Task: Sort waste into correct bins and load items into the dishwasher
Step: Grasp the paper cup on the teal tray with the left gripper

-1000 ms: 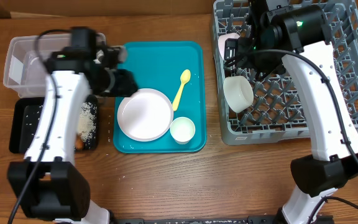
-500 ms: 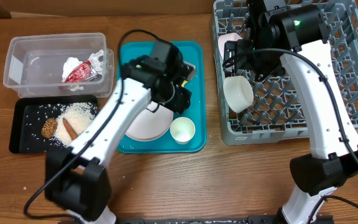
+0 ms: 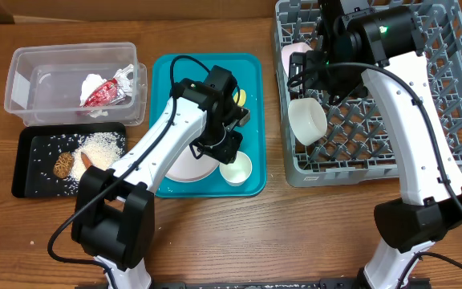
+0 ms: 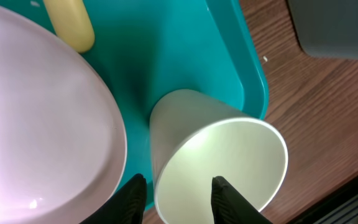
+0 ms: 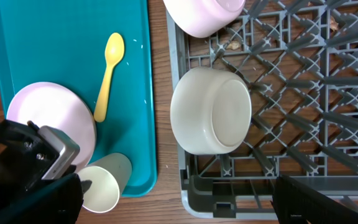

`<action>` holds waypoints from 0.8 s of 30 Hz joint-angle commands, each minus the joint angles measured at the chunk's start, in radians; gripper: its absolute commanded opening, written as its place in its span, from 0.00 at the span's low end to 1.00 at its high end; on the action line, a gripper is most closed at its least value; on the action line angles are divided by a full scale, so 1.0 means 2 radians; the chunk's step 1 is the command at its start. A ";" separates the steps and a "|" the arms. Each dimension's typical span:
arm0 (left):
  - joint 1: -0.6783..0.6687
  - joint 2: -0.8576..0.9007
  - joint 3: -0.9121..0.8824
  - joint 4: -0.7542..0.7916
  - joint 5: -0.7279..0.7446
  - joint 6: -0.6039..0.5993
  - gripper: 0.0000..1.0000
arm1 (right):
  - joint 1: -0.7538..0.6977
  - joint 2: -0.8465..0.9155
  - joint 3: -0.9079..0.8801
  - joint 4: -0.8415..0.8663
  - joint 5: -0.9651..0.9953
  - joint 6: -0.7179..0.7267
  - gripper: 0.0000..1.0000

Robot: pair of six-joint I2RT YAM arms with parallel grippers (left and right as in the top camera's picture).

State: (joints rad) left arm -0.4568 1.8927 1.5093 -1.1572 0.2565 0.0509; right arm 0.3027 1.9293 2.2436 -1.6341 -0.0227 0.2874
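Your left tool (image 4: 178, 190), fingers spread, hangs right over the cup (image 4: 219, 165), which stands upright in the tray's (image 4: 185, 50) near-right corner. One finger sits outside its wall, one over its mouth. Your right tool (image 3: 318, 71), also spread, is well apart over the rack (image 3: 455, 96).

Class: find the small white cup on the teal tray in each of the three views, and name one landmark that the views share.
Overhead: the cup is just below centre, in the tray's front right corner.
Left wrist: the cup is at bottom centre, its mouth facing the camera.
Right wrist: the cup is at bottom left.
Shared landmark: the teal tray.
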 commanded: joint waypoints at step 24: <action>0.028 0.001 0.044 0.003 0.001 -0.040 0.04 | 0.002 0.006 0.000 0.010 -0.021 -0.001 1.00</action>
State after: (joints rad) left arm -0.4477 1.8969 1.4654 -1.1038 0.2497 -0.0212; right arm 0.3027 1.9396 2.2436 -1.6306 -0.0265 0.2874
